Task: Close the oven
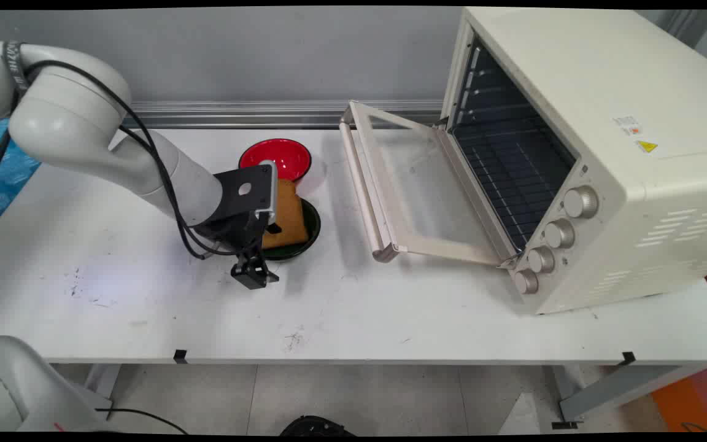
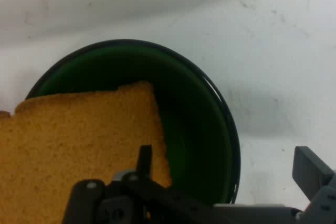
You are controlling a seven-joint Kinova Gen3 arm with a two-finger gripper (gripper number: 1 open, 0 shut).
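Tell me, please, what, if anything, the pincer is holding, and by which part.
Nothing: the pincer is open near the bread slice in the green bowl.

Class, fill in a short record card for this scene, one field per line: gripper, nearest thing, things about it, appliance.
Gripper: black two-finger gripper, open, low over the near rim of the green bowl
Nearest thing: slice of toast lying in the green bowl
Things about it: red bowl just behind the green one
Appliance: cream toaster oven, door folded down open
Surface: white table
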